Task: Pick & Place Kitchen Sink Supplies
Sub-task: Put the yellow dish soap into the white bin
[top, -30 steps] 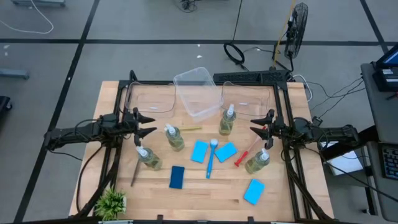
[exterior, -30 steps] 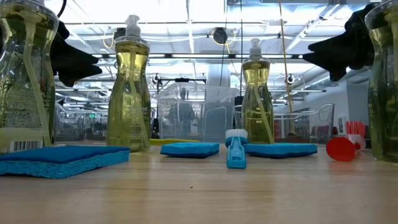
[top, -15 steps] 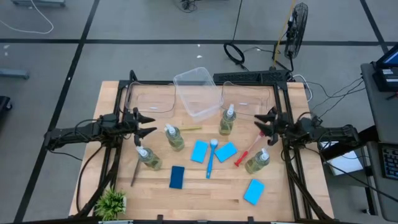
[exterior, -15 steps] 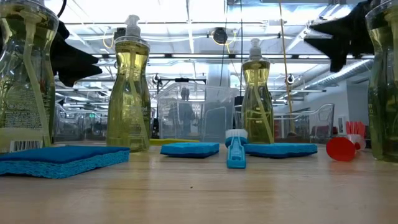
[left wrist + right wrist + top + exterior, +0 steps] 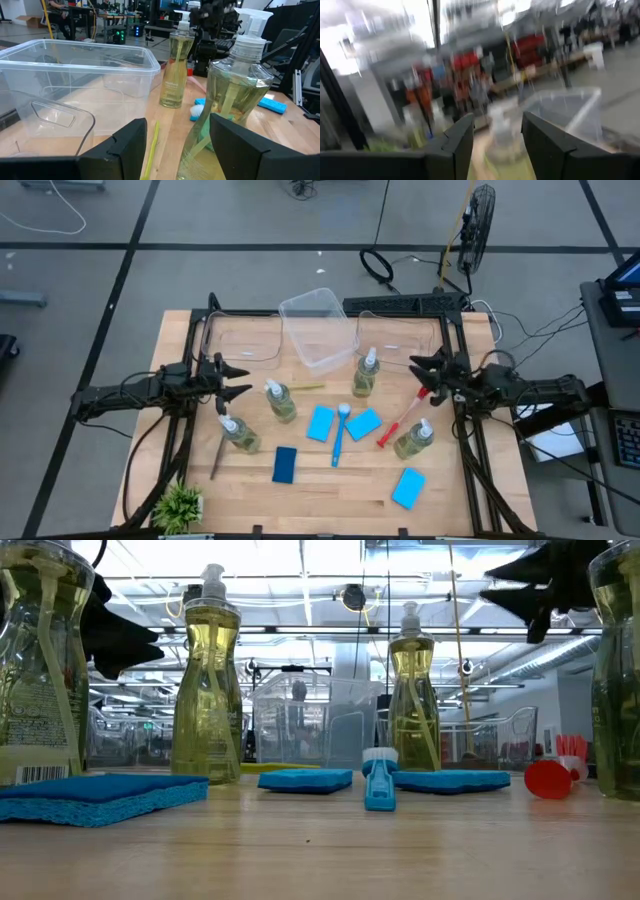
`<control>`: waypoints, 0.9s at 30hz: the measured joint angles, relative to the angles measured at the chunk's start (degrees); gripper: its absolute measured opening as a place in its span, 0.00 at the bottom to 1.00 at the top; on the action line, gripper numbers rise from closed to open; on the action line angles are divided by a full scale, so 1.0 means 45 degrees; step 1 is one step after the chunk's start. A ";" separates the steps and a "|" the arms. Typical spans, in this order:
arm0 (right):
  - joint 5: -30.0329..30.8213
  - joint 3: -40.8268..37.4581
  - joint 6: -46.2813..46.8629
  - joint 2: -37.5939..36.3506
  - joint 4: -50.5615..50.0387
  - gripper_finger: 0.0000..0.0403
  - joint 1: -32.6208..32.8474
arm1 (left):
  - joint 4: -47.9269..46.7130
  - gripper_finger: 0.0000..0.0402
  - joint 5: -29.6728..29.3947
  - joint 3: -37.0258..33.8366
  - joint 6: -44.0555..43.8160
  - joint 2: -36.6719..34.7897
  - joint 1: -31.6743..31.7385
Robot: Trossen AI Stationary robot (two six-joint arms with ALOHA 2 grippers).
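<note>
The right hand [image 5: 418, 368] hovers above the desk [image 5: 330, 485] at right of centre in the high view, fingers apart and holding nothing. A pump bottle [image 5: 366, 373] stands just to its left, the red brush [image 5: 400, 420] lies just below it, and another bottle [image 5: 414, 438] stands lower still. The left hand [image 5: 240, 379] waits at centre left, fingers apart and empty, with a third bottle [image 5: 279, 400] near its lower right.

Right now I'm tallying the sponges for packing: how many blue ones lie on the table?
4: two side by side mid-table, a darker one near the front edge, and one at front right. None seems hidden.
</note>
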 joint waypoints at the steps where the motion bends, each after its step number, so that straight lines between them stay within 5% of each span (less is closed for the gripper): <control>1: -0.0029 0.0312 -0.0214 0.0503 -0.0271 0.39 0.0000 | -0.0001 0.53 0.0000 -0.0001 0.0002 0.0002 -0.0001; 16: -0.0035 0.5038 -0.3553 0.5745 -0.3456 0.41 -0.0223 | 0.0350 0.53 -0.0012 -0.0016 -0.0316 0.0000 0.0000; 27: -0.0035 0.5402 -0.1162 0.7222 -0.3887 0.71 -0.1122 | 0.0355 0.53 -0.0012 -0.0016 -0.0311 0.0000 0.0000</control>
